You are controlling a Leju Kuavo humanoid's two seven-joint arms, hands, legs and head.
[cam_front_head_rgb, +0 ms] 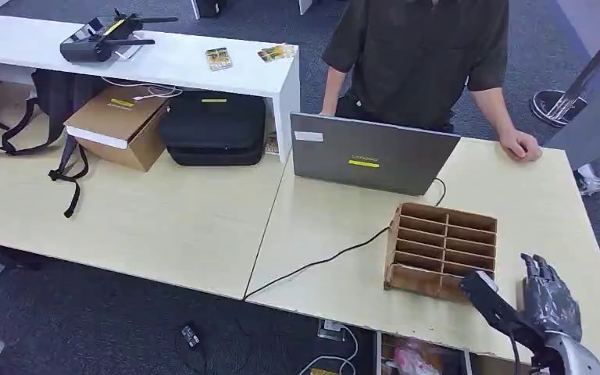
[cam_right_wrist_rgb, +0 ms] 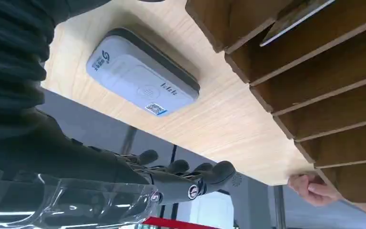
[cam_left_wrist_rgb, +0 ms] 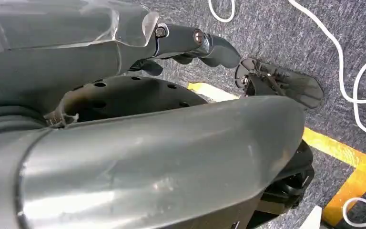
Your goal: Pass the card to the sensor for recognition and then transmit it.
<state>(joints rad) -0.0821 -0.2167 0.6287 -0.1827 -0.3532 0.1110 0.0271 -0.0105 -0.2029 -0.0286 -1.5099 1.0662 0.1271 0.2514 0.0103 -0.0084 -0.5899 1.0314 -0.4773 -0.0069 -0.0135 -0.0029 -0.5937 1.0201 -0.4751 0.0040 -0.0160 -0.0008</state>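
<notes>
Desk: bore wooden rack near front edge. Laptop: stood just behind rack, lid up. Right hand: hovered just right of rack, fingers spread, holding nothing. Left hand: hung away from rack, over floor; grip impossible to tell. Sensor: lay flat beside rack. Card: leaned inside a rack compartment.

Right robot hand raised, fingers apart, holding nothing. Left robot hand hanging, fingers extended, holding nothing.
</notes>
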